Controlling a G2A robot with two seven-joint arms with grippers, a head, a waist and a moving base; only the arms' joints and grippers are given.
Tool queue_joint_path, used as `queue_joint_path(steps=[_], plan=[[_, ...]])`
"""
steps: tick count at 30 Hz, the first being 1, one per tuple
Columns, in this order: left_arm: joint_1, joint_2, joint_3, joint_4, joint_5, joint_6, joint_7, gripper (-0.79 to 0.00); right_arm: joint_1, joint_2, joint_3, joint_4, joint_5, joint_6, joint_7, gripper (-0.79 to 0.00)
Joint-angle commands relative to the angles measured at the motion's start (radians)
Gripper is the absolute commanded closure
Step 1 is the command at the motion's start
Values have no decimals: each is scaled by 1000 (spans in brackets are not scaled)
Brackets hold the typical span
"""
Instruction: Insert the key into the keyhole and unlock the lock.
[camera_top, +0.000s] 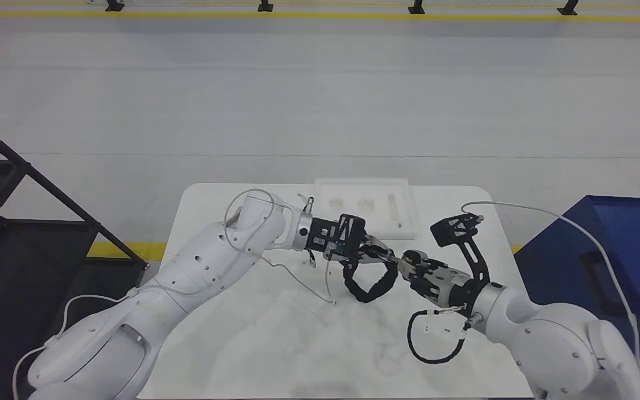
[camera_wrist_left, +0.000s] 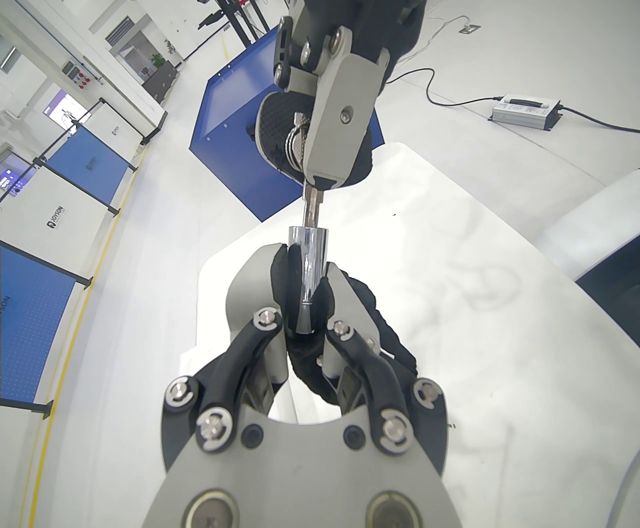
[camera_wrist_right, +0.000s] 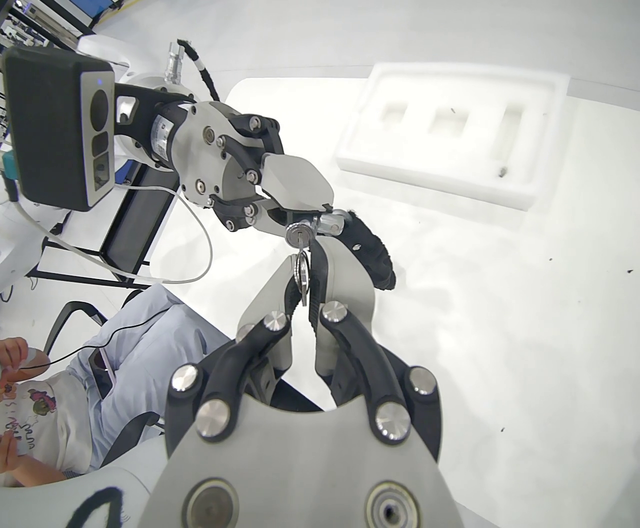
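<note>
**Key meeting keyhole above the tabletop**

We are starting with the one container: a white foam tray (camera_wrist_right: 450, 185) is lying flat at the far edge of the white tabletop (camera_top: 300, 340), apart from both claws. Three rectangular recesses are sitting in a row inside it — two short, one long. A small dark speck (camera_wrist_right: 501, 172) is lying in the long recess. We cannot tell what it is, and the two short recesses are looking empty.

The lock (camera_wrist_left: 307, 255) is showing as a polished chrome cylinder, with a thick black cable (camera_wrist_left: 380, 320) running from its rear end and looping below the claws. The left claw (camera_wrist_left: 305, 267) is clamping the cylinder across its barrel, its fingers pressing narrowly on both sides. It is holding the lock in the air above the middle of the tabletop, with the keyhole end pointing toward the right claw (camera_wrist_right: 307, 265).

The key (camera_wrist_left: 312, 210) is showing a slim silver blade. Its head is sitting pinched between the right claw's pads, together with a metal ring (camera_wrist_left: 295, 142). The blade is lining up with the cylinder's axis and its tip is entering the keyhole in the round end face — part of the blade is showing bare between claw and lock, so we cannot tell how deep it is sitting. In the top view the two claws are meeting tip to tip just in front of the tray.
</note>
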Motion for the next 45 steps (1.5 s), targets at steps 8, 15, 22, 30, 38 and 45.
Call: queue_joint_path(steps=[8, 15, 22, 30, 38, 45], plan=[[1, -6, -4, -15, 7, -4, -24, 0, 15, -3, -26, 0, -20, 22, 11, 0], [7, -9, -16, 0, -14, -19, -42, 0, 22, -4, -26, 2, -14, 17, 14, -785], [11, -5, -43, 14, -45, -58, -64, 0, 22, 1, -25, 2, -55, -101, 30, -785], [23, 15, -80, -26, -97, -102, -145, 0, 10, 11, -51, 18, -166, -327, 30, -785], [10, 52, -45, -95, -231, -102, -300, 0, -6, 18, -29, 37, -186, -477, -2, -785], [-37, 90, -1, -136, -442, -102, -466, 0, -9, 19, -16, 41, -183, -498, -13, -785]])
